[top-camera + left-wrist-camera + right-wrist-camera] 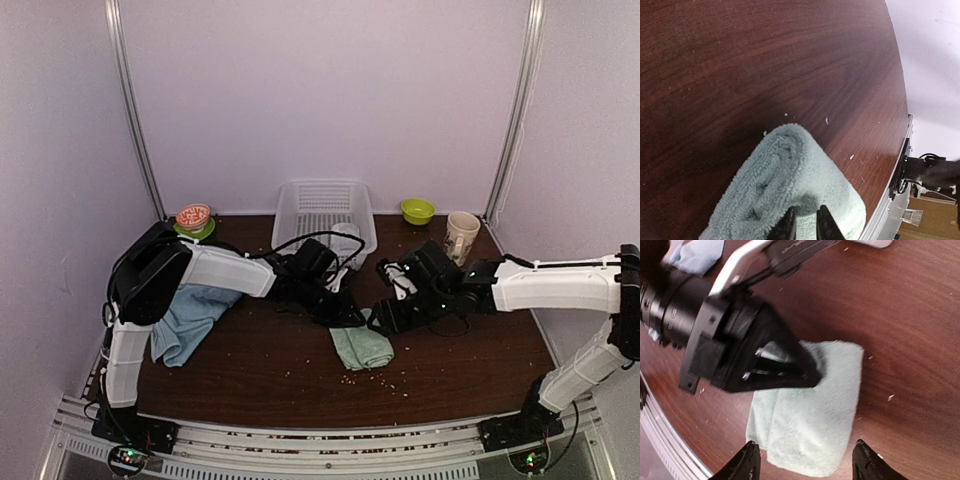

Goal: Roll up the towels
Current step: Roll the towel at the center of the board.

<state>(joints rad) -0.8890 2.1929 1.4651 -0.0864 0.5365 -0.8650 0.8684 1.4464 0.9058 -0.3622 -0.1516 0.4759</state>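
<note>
A pale green towel (pixel 362 348) lies folded on the dark wooden table (pixel 260 370) near its middle. My left gripper (pixel 348 318) reaches in from the left, its jaws nearly together at the towel's far edge but not yet closed on it; in the left wrist view the plush green towel (pixel 785 175) fills the narrow gap of the left gripper (pixel 806 209). My right gripper (pixel 805 442) stands wide open over the green towel (pixel 815 425), a finger on each side and neither touching it. A light blue towel (pixel 190 320) lies crumpled at the left. A greyish-white towel (pixel 346 240) sits in the basket.
A white lattice basket (pixel 318 205) stands at the back centre. An orange bowl on a green plate (pixel 193 217) is at the back left; a green bowl (pixel 417 210) and a cup (pixel 462 235) at the back right. Crumbs dot the wood.
</note>
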